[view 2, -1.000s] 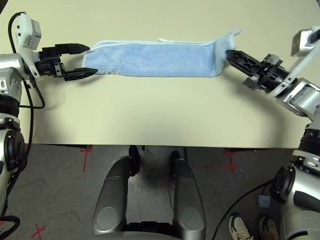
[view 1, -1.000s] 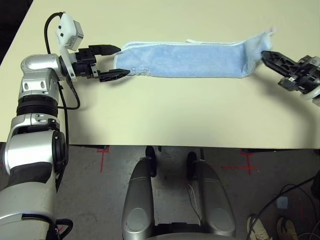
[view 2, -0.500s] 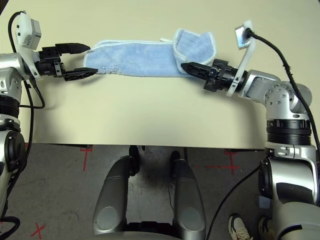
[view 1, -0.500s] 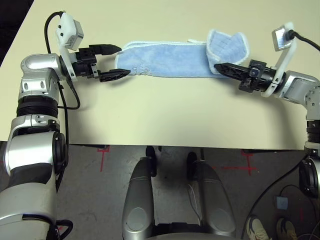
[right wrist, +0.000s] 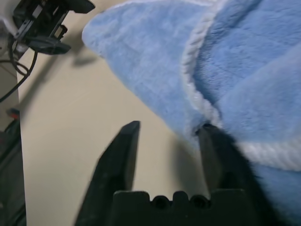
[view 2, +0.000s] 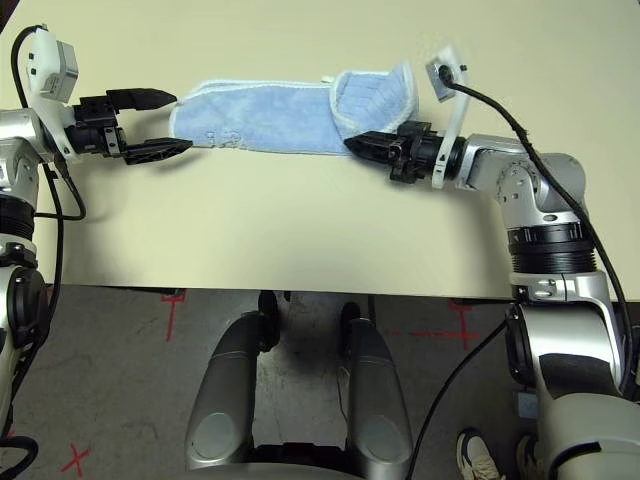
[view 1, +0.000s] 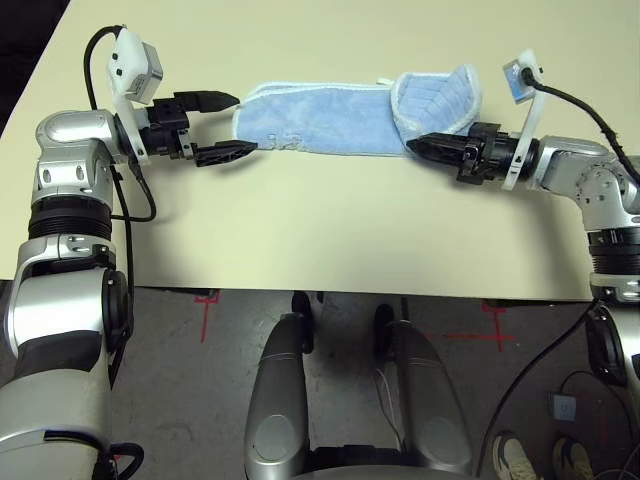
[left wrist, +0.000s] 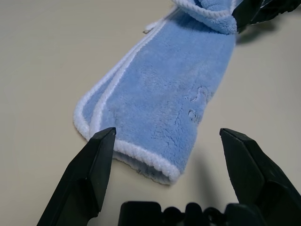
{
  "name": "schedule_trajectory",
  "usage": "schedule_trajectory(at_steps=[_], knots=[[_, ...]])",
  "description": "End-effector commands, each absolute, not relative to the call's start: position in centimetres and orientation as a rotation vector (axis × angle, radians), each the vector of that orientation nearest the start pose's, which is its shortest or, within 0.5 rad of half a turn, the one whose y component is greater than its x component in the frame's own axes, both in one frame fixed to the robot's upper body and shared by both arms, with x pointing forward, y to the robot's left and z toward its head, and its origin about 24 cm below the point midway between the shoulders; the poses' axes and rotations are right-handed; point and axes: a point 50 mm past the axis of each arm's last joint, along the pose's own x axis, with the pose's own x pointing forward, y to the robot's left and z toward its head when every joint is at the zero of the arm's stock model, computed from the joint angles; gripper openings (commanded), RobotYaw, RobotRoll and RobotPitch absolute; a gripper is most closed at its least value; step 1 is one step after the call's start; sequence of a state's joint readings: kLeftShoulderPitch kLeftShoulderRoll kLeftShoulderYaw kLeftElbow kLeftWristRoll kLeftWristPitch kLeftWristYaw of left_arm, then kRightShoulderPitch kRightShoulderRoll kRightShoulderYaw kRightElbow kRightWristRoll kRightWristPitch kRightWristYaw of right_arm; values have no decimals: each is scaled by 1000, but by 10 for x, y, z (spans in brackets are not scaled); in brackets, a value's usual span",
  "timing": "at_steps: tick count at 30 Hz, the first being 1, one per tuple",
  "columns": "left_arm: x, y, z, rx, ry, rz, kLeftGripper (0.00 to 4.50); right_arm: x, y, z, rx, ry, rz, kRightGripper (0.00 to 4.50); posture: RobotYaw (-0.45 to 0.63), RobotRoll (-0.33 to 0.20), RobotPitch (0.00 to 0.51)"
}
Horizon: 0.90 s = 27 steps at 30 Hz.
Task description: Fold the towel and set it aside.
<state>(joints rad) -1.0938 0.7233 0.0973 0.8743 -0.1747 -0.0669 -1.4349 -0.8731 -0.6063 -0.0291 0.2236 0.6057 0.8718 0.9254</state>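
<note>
The light blue towel (view 1: 320, 118) lies as a long narrow strip on the tan table, white edging around it. Its right end (view 1: 437, 97) is turned back over the strip and stands up in a loose curl. My right gripper (view 1: 415, 146) sits low at that curl, open; in the right wrist view one finger (right wrist: 214, 155) touches the folded edge (right wrist: 244, 84) and the other stands apart over bare table. My left gripper (view 1: 245, 123) is open, its fingers straddling the towel's left end (left wrist: 160, 94) without closing on it.
The table's front edge (view 1: 320, 293) runs across the middle of the picture, with grey floor and red tape marks (view 1: 205, 303) below. A wide bare stretch of table (view 1: 330, 220) lies between the towel and that edge. The table's left edge (view 1: 30, 70) borders dark floor.
My right gripper carried the towel's right end leftward, folding it back over the strip, then opened its fingers. The left gripper and the towel's left end stayed put.
</note>
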Motion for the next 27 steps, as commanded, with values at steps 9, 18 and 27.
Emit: schedule_trajectory(at_steps=[9, 18, 27], knots=[[354, 257, 261, 499, -109, -1055, 4500, 301, -207, 250, 164, 126, 1276, 4461, 29, 0, 415], [356, 253, 261, 498, -117, -1063, 4500, 309, -229, 274, 32, -107, 1180, 4461, 17, 0, 410], [357, 252, 262, 498, -114, -1063, 4500, 318, -239, 266, -78, -134, 1169, 4461, 7, 0, 410]])
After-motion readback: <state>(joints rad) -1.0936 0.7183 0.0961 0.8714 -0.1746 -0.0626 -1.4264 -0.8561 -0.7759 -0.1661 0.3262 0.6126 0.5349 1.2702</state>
